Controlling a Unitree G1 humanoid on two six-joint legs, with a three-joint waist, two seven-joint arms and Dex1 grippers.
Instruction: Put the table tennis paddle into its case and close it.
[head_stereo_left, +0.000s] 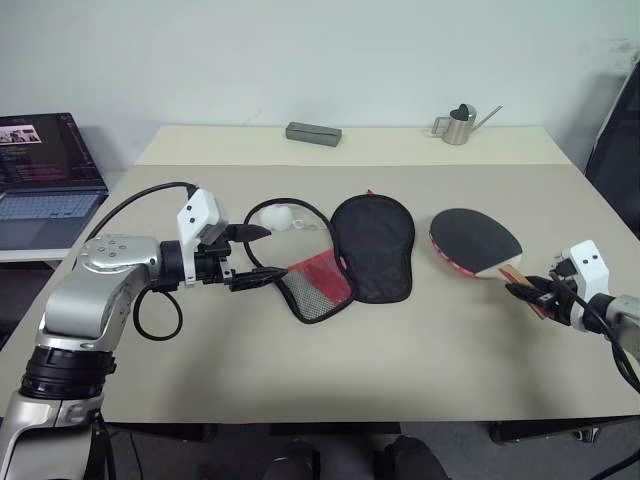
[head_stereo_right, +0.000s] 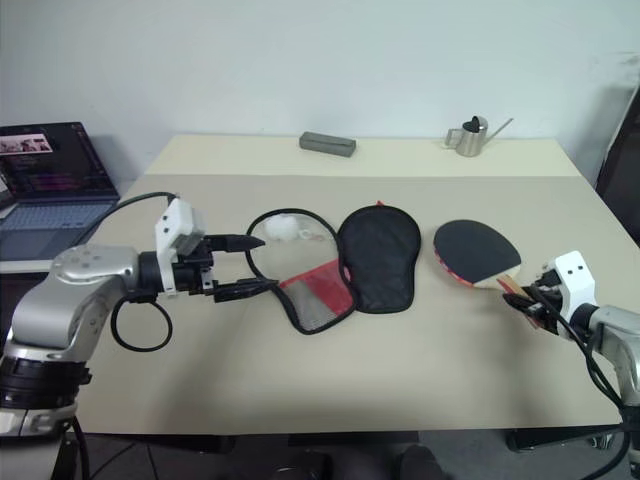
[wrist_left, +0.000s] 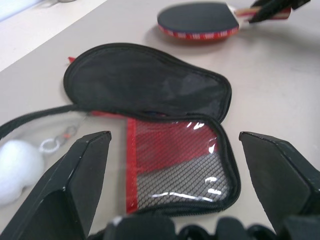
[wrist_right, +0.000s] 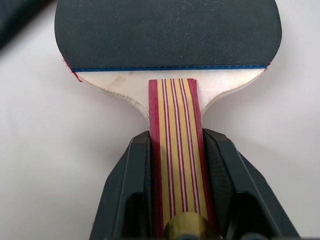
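Right gripper pinches the striped handle of the paddle from both sides, near the table's right edge. Blade points far-left, long axis diagonal toward the case. Left gripper fingers spread wide, hovering at the case's mesh flap, which is folded open to the near-left. White ball charm lies just beyond. Bare tabletop between case and paddle. Far edge: grey box, small metal watering can. Laptop off left.
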